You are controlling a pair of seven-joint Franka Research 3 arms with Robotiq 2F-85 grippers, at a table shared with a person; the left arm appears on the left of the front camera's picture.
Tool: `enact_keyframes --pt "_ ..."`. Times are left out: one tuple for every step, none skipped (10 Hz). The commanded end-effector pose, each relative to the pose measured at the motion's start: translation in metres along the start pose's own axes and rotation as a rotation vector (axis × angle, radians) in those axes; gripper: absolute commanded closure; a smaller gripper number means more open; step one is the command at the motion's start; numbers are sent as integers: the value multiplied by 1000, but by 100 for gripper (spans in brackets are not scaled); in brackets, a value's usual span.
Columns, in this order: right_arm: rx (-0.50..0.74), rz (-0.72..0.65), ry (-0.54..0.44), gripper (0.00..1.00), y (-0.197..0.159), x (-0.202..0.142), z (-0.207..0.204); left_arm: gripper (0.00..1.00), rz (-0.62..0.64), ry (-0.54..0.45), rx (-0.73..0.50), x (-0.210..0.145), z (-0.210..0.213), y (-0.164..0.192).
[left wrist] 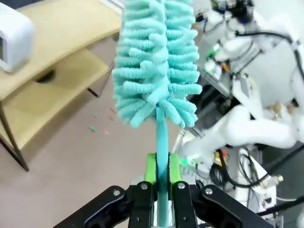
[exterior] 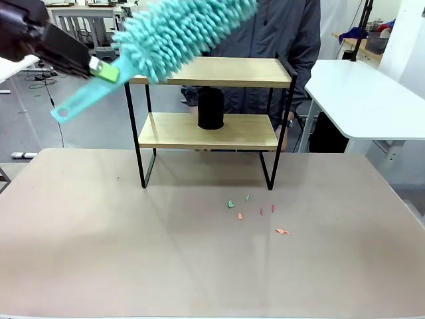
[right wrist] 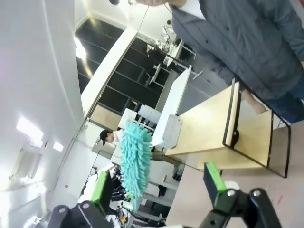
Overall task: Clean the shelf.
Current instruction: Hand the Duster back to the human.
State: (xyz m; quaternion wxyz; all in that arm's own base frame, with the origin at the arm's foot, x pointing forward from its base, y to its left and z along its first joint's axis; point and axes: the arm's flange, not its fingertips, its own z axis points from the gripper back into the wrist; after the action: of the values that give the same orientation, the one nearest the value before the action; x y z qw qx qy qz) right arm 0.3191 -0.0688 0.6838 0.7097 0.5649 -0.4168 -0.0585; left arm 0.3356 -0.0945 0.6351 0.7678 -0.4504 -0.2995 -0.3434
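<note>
The shelf (exterior: 226, 70) stands at the far middle of the tabletop (exterior: 99, 239), with a black cylinder (exterior: 211, 107) on its lower board. It lies to the right of the left jaws, which are clenched on the handle of a teal duster (exterior: 189, 26), green pads (left wrist: 150, 168) pressed against it. The duster's fluffy head reaches over the top board's left end; whether it touches is unclear. The right jaws are spread wide, grasping nothing, with the shelf beyond them. Coloured scraps (exterior: 240, 215) lie before the shelf.

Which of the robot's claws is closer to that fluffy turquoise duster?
Left. The left gripper is shut on the duster, clamping its handle. The right gripper stands open, apart from the duster, which lies farther off ahead.
</note>
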Motion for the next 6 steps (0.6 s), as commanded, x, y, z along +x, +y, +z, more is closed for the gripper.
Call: enact_keyframes --pt "4 -8 23 0 -3 -6 -8 88 1 53 -43 -6 -19 5" --pt "63 -10 69 0 -5 0 -27 88 -28 203 -151 -5 -41 6" --pt "122 -19 124 0 -2 7 -44 88 -49 304 -264 -3 -50 3" --pt "131 -31 187 0 2 9 -66 88 -63 401 -261 0 -58 2" --pt "133 -39 282 0 1 4 -85 88 -67 438 -305 1 -66 -3" --pt "138 -58 353 0 -4 -6 -105 88 -85 468 -320 2 -76 -8"
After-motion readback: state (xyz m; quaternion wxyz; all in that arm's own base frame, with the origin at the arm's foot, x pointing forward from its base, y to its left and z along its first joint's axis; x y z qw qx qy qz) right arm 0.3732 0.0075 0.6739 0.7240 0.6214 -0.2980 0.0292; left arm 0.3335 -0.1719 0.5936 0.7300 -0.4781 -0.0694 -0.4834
